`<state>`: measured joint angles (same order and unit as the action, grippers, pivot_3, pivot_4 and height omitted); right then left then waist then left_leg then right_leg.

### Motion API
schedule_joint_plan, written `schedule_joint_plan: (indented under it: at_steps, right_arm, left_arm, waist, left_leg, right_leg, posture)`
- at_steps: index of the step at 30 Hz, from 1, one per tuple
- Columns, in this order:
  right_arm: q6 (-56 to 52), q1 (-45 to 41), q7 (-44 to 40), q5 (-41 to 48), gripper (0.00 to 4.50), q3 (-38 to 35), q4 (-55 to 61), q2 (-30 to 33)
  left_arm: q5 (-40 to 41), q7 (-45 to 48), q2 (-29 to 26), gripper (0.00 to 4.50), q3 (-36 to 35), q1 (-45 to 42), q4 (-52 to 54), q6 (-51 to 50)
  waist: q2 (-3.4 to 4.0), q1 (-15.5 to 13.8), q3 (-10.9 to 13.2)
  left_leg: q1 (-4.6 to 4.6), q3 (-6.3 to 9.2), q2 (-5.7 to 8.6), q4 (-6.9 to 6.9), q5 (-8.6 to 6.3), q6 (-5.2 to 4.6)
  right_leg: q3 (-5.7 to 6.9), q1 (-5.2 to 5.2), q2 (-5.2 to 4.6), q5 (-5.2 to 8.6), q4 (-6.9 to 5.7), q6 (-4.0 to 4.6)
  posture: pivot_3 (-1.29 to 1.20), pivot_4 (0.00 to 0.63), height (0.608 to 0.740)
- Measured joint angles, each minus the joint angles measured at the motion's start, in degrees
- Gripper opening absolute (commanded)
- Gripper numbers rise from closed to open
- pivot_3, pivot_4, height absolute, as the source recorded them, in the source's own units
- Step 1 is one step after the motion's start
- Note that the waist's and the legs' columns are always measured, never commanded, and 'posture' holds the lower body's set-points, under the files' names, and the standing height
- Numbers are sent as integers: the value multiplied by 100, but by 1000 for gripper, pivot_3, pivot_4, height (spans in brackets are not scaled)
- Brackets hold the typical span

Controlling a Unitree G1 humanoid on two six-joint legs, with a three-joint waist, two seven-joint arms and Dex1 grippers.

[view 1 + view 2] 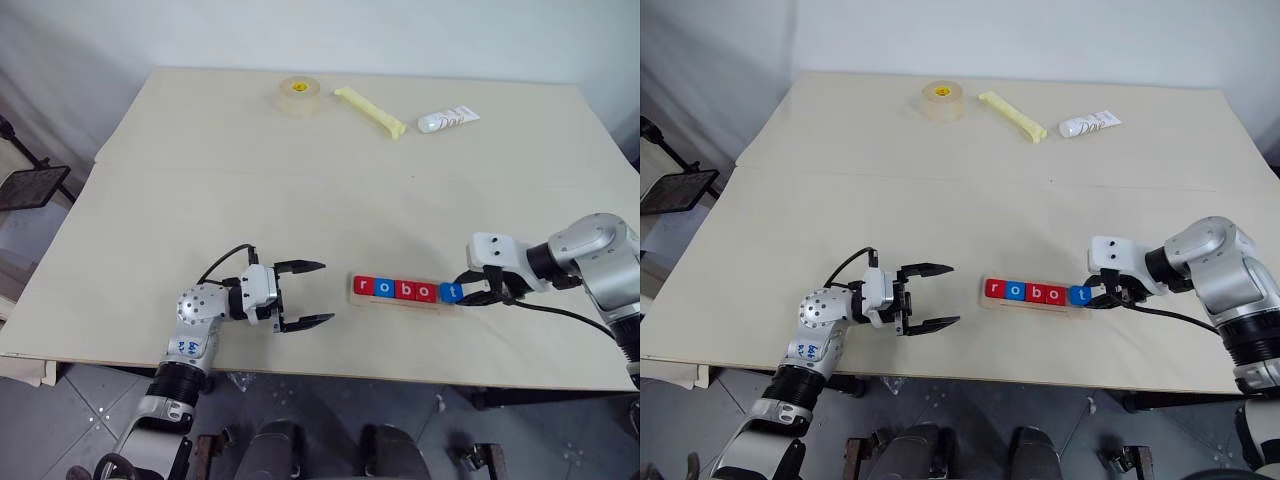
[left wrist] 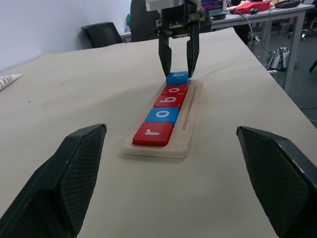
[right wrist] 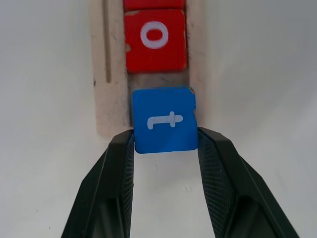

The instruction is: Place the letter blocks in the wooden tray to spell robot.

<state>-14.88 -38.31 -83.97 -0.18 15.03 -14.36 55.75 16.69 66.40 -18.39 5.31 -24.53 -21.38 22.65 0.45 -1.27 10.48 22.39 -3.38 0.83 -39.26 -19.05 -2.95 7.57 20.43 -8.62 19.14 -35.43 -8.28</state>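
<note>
The wooden tray (image 1: 398, 300) lies near the table's front edge. Four letter blocks sit in it in a row: red r (image 1: 362, 287), blue o (image 1: 383, 288), red b (image 1: 404, 290), red o (image 1: 425, 292). My right gripper (image 1: 466, 291) is shut on the blue t block (image 3: 164, 120), which hangs half over the tray's right end with a small gap to the red o (image 3: 155, 39). My left gripper (image 1: 305, 293) hovers open and holds nothing, a short way left of the tray and pointing at it.
At the far side of the table lie a tape roll (image 1: 299, 95), a yellow stick (image 1: 369, 111) and a white tube (image 1: 448, 119). The table's front edge (image 1: 400, 372) runs just below the tray. A black chair seat (image 1: 30, 187) stands off the left side.
</note>
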Motion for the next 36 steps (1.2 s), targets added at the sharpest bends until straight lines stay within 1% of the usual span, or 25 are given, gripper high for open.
schedule_joint_plan:
  at_steps: [2,4,5,7,11,19,26,29,33,36]
  right_arm:
    - [-17,-7,-15,1,1448,6,2,-13]
    - [-14,-7,-25,-7,2194,8,4,-20]
    - [-15,-7,-25,-6,2444,8,6,-31]
    - [-26,-8,-19,-4,3193,8,32,-79]
    - [-100,-8,-15,-1,4455,5,87,-79]
    - [-473,224,-6,393,4485,-447,623,154]
    - [-672,855,507,638,4485,-1103,729,194]
    - [-822,1363,716,985,4485,-1749,929,259]
    - [-776,2438,860,1348,4485,-2749,1193,305]
    - [-739,2713,1015,1438,4485,-2911,1248,263]
  left_arm:
    - [0,-24,0,4500,0,3,22,0]
    - [0,-52,-1,4500,0,7,25,0]
    - [0,-59,-1,4500,0,8,26,0]
    - [-1,-74,-1,4500,2,12,31,0]
    - [-1,-86,-1,4500,3,12,34,0]
    - [-2,-81,11,4500,13,-2,25,0]
    - [-3,-66,34,4500,20,-23,11,0]
    - [0,-58,24,4500,18,-44,12,-29]
    - [21,-40,-76,4500,-34,-41,18,-208]
    - [36,8,-153,4500,-76,-57,7,-234]
  waist:
    - [0,-7,0]
    - [0,-4,0]
    - [0,-4,0]
    - [0,2,0]
    - [0,-1,0]
    - [0,-10,0]
    - [-1,-9,0]
    - [-1,-28,0]
    - [-2,-41,1]
    - [-2,-2,1]
  left_leg:
    - [0,1,0,0,0,0]
    - [0,1,2,0,0,0]
    - [0,1,2,0,0,0]
    - [0,1,1,0,0,0]
    - [0,0,1,0,0,0]
    - [0,5,1,0,0,0]
    - [0,6,2,0,0,0]
    - [2,9,4,0,0,0]
    - [1,16,7,1,0,-1]
    - [-5,0,3,1,0,0]
  right_leg:
    - [0,0,0,0,-1,0]
    - [-1,0,-1,0,-1,0]
    - [0,0,-1,0,-1,0]
    - [0,0,0,0,-1,0]
    - [0,0,0,0,-1,0]
    - [1,-1,0,0,-3,0]
    - [2,-2,-1,0,-3,0]
    - [3,-2,-3,0,-5,0]
    - [6,-7,-2,0,-5,-1]
    - [-1,-7,-2,0,-4,-1]
  posture:
    - [0,150,740]
    - [0,150,740]
    - [0,150,740]
    - [0,150,740]
    - [0,150,740]
    - [0,150,740]
    - [0,150,740]
    - [0,150,740]
    - [0,150,740]
    - [0,150,740]
